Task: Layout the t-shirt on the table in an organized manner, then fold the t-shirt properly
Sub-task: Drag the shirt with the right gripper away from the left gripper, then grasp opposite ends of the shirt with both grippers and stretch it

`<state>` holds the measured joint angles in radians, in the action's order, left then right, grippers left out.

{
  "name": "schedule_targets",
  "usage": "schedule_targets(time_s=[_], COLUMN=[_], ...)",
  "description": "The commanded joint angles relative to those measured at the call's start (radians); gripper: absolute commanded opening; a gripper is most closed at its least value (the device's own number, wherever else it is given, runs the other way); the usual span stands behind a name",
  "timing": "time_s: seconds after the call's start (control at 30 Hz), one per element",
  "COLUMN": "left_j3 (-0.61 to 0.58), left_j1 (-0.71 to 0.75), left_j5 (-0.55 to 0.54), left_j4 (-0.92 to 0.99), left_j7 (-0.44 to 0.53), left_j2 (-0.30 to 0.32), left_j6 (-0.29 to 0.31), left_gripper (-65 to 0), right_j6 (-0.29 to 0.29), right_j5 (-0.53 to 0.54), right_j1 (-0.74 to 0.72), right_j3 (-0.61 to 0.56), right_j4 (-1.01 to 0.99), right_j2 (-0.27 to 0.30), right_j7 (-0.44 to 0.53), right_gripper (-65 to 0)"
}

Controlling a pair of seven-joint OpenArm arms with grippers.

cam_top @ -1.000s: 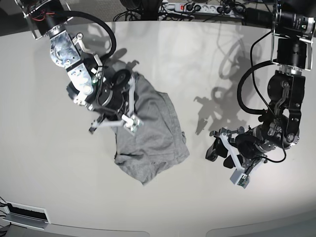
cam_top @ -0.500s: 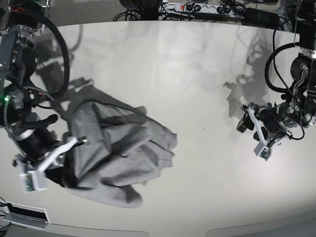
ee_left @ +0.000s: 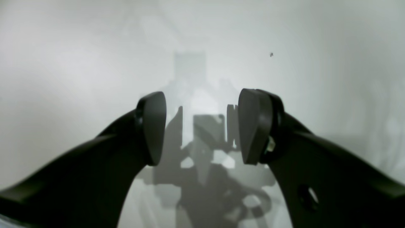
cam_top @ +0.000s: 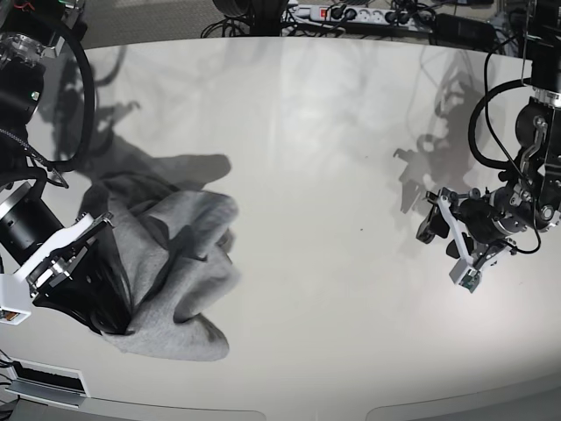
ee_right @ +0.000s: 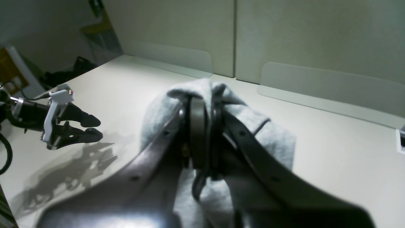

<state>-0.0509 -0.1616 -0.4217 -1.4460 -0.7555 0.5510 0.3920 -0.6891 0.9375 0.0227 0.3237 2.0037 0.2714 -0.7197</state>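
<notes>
A: Nearest the front edge, the right end effector [cam_top: 103, 235] is clamped tight on a bunched fold of the t-shirt [cam_top: 166, 272], which hangs from it, lifted well above the tabletop [cam_top: 307, 158].

B: And the left end effector [cam_top: 445, 235]?

A: Jaws wide apart, holding nothing, hovering well apart from the cloth. I'd bring it across to pinch a second edge, then draw both apart so the fabric spreads flat.
</notes>
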Motion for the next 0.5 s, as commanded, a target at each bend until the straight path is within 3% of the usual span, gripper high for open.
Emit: schedule_targets(time_s=[0.0,0.13,0.23,0.47], left_j3=[0.008,0.008,0.008,0.008], left_j1=[-0.019,-0.019,-0.02,-0.026], left_j5=[-0.009,-0.009,-0.014,-0.053], left_j4=[-0.016,-0.016,-0.016,-0.026], left_j7=[0.018,0.018,0.019,0.016], left_j2=[0.014,0.014,0.014,0.02], left_j6=[-0.004,-0.004,-0.004,-0.004], left_gripper=[-27.9,-27.9,-27.9,-27.9], right_j6=[-0.009,-0.009,-0.009,-0.009], right_j5=[0.036,0.035,0.018,-0.319], right_j1=[-0.018,-0.02,-0.026,-0.071], right_j3=[0.005,-0.035,-0.148,-0.499], right_j4=[0.019,0.019,0.019,0.019], right_j2=[0.011,0.012,0.011,0.011], right_j7=[0.045,0.04,0.01,0.047], right_gripper=[-65.0,-65.0,-65.0,-65.0])
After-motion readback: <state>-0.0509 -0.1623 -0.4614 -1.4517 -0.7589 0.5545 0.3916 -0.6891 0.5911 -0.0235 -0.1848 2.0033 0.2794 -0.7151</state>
